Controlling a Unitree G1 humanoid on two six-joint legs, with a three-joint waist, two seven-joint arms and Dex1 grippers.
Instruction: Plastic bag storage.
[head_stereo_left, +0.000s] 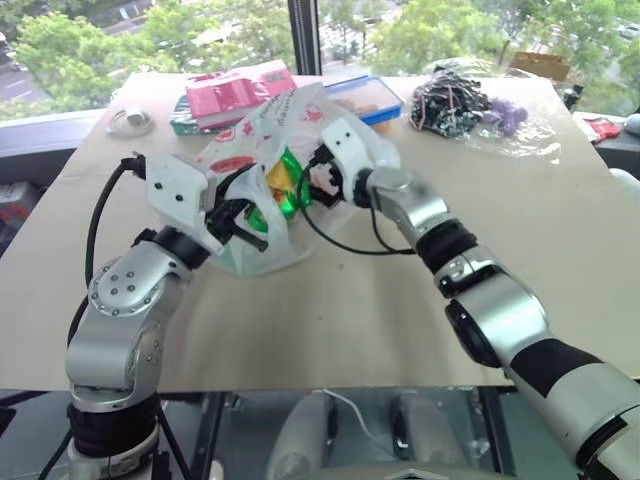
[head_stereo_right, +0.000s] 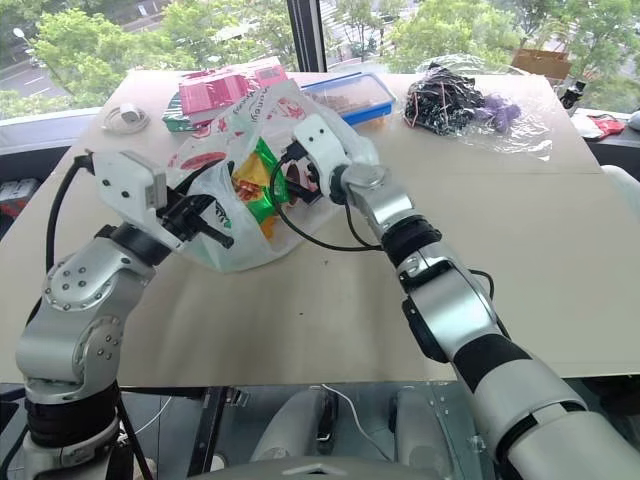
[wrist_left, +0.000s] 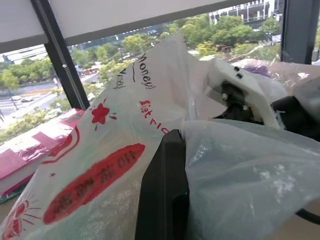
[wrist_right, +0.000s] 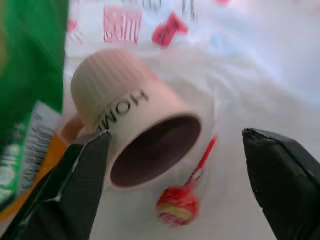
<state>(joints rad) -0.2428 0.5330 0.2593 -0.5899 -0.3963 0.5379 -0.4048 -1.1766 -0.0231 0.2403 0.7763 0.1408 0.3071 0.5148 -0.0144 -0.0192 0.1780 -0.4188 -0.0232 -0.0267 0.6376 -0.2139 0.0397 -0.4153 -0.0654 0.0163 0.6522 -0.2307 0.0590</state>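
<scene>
The plastic bag (head_stereo_left: 250, 140), translucent white with red print, lies on the table with its mouth toward me. My left gripper (head_stereo_left: 243, 222) is shut on the bag's near rim and holds it up; the film drapes over its black finger (wrist_left: 165, 190). My right gripper (wrist_right: 175, 150) reaches into the bag's mouth and is open, fingers wide apart. Inside the bag, just beyond those fingers, a pink ribbed cup (wrist_right: 135, 120) lies on its side, with a red lollipop (wrist_right: 180, 205) beside it. A green snack packet (head_stereo_left: 287, 188) also sits in the bag.
Behind the bag are a pink box (head_stereo_left: 225, 95) and a blue-lidded container (head_stereo_left: 365, 95). A clear wrap with dark and purple items (head_stereo_left: 460, 105) lies at the back right, and a small white round thing (head_stereo_left: 130, 122) at the back left. The brown table (head_stereo_left: 330, 320) is bare in front.
</scene>
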